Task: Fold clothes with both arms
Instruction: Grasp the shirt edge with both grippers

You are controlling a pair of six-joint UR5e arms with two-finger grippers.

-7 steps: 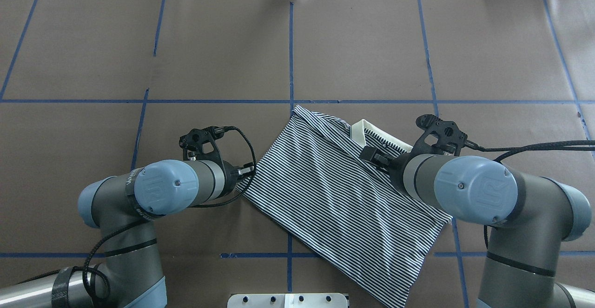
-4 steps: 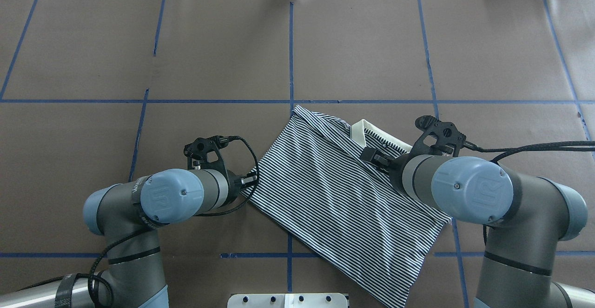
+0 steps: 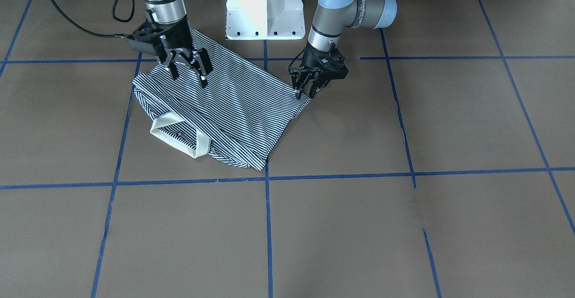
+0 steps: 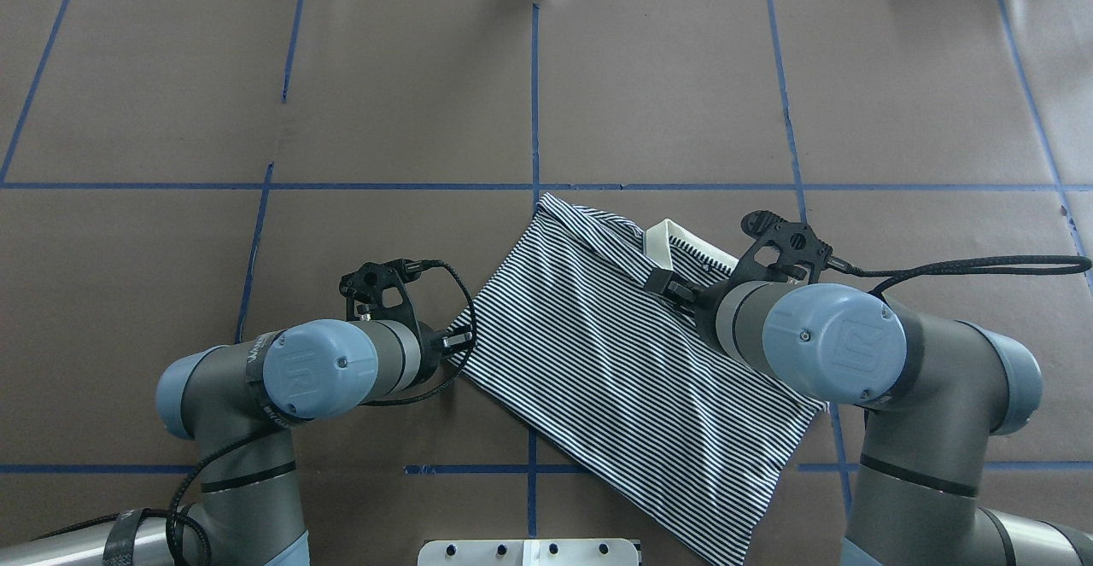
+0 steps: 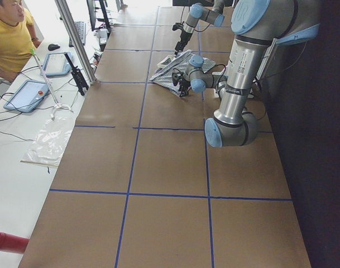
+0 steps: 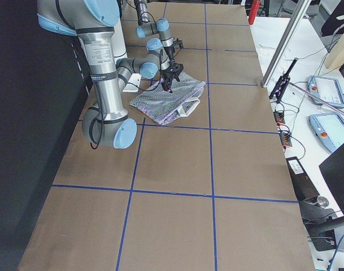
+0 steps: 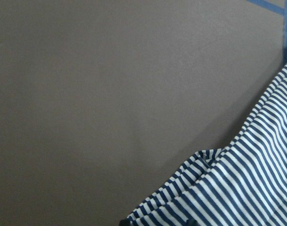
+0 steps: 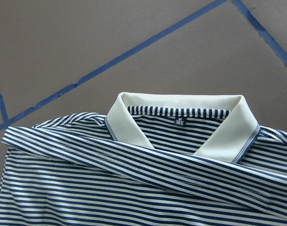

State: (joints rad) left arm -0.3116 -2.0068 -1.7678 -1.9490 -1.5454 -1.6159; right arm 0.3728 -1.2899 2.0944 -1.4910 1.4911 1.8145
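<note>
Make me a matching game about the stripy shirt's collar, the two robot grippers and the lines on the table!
Things:
1. collar
2. left gripper
3. right gripper
4. tape lines

Matches:
A. blue
B. open, over the striped body of the polo shirt
C. cream
D. at the polo shirt's side corner

Pairs: 1-C, 2-D, 3-B, 4-A

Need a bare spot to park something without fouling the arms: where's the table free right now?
Free: the whole far half of the table beyond the blue tape line, and the wide stretches at both table ends. Crowded: the near centre, where the polo shirt lies with the left hand at its corner and the right hand over it.
</note>
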